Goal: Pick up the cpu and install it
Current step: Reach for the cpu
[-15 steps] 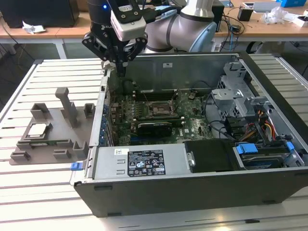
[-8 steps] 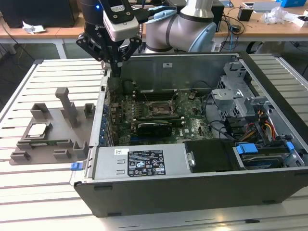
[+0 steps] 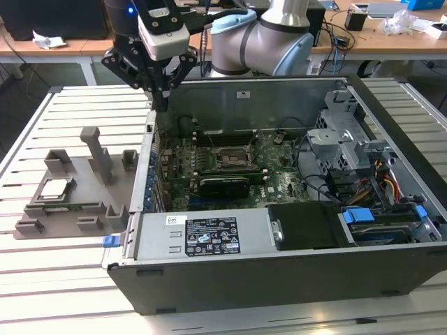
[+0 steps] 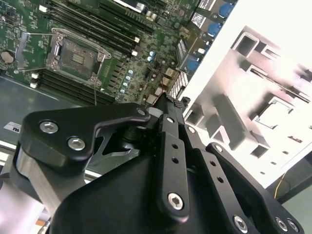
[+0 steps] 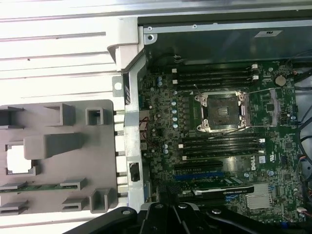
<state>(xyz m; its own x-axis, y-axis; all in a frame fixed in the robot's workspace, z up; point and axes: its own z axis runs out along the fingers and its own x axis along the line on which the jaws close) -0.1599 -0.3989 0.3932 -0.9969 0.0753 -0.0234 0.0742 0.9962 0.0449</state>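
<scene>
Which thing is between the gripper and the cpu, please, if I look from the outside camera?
In the exterior view, a tall upright block of the grey tray stands between the gripper and the cpu, which lies on that tray.

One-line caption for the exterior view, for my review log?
Gripper above the open computer case's edge; cpu in the grey tray beside it, motherboard socket empty.

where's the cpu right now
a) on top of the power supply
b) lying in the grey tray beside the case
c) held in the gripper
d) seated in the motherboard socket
B: the cpu lies in the grey tray at the exterior view's left, and the socket sits empty.
</scene>
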